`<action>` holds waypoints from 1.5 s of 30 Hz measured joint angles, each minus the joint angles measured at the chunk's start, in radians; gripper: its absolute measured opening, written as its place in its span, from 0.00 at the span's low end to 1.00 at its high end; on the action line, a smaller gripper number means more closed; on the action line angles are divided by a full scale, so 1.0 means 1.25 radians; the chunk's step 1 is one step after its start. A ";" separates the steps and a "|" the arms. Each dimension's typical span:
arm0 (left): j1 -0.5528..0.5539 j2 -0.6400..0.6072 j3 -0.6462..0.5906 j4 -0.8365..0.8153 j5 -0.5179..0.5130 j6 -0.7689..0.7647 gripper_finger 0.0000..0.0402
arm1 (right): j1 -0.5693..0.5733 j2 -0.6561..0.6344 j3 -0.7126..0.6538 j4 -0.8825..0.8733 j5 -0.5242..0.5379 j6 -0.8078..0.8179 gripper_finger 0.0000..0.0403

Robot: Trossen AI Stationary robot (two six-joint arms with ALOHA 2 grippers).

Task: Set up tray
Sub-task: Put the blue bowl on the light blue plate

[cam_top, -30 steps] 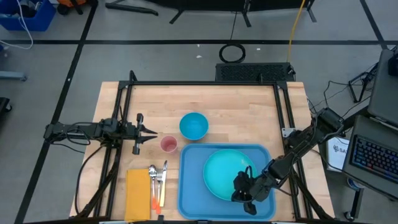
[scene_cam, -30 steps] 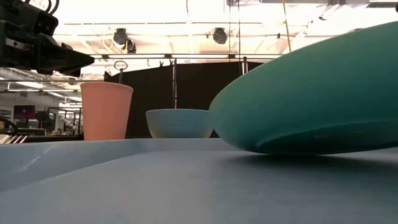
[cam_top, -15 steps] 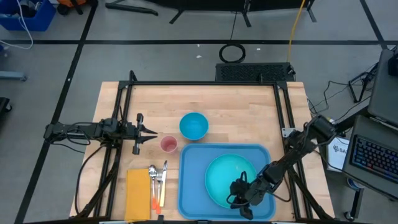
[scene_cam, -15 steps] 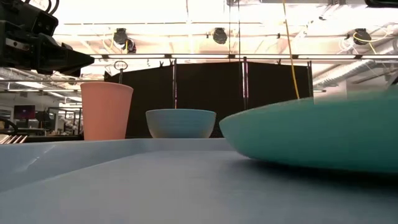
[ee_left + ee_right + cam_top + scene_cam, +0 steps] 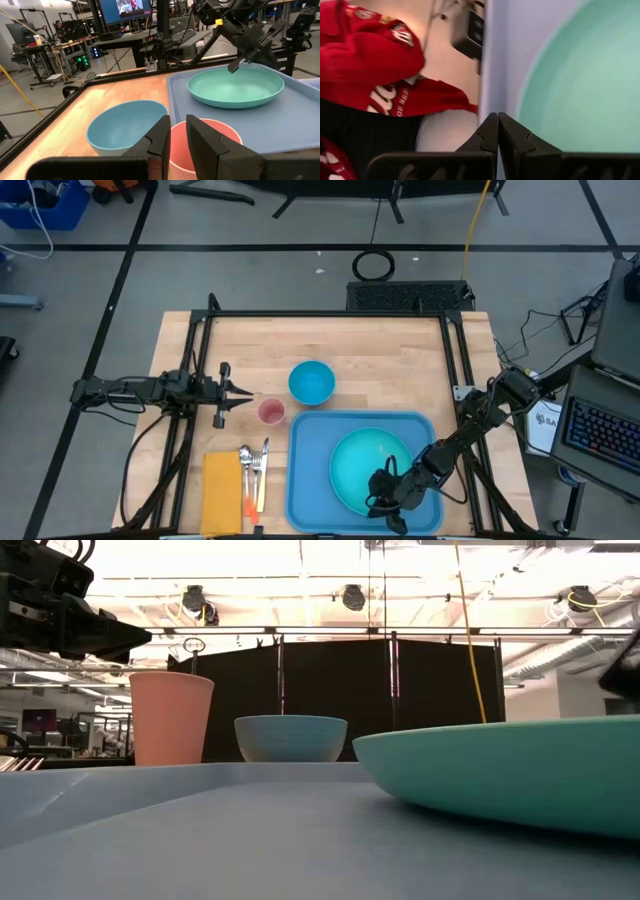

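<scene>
The light-blue tray (image 5: pixel 310 480) lies at the table's near middle. The round turquoise plate (image 5: pixel 365 465) sits in it, close to level (image 5: pixel 500 775). My right gripper (image 5: pixel 385 498) is shut at the plate's near right rim and slants down; in its wrist view (image 5: pixel 497 120) the plate (image 5: pixel 570 75) lies beside the fingers, not between them. My left gripper (image 5: pixel 245 392) waits level at the table's left, open a little, with nothing between its fingers (image 5: pixel 178 125). A blue bowl (image 5: pixel 311 382) and a pink cup (image 5: pixel 271 412) stand on the table beyond the tray. My right gripper has its shut fingertips (image 5: pixel 232 67) right at the plate's rim (image 5: pixel 240 71), coming slanting down from the table's right. Nothing shows between the fingers in the right wrist view. I cannot tell whether they touch the rim.
A yellow napkin (image 5: pixel 222 492) and cutlery (image 5: pixel 254 472) lie left of the tray near the front edge. A person in a red top (image 5: pixel 370 60) is beyond the table's near edge. A black frame (image 5: pixel 330 315) runs round the tabletop.
The plate, steeply tilted with its right side high a second ago, has come down to nearly level on the tray. My right gripper has sunk toward the tray with it and tipped further down, staying shut.
</scene>
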 joint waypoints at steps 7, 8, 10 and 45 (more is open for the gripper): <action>0.000 0.000 0.000 0.000 0.000 0.000 0.17 | 0.000 -0.001 0.000 0.082 -0.028 -0.056 0.00; 0.000 0.000 0.000 0.000 0.000 0.000 0.17 | 0.000 -0.001 0.000 0.082 -0.027 -0.063 0.00; 0.000 0.000 0.000 0.000 0.000 0.000 0.17 | 0.000 -0.005 0.000 0.075 -0.021 -0.076 0.00; 0.000 0.000 0.000 0.000 0.000 0.000 0.17 | -0.178 -0.154 0.000 -0.028 0.448 -0.734 0.09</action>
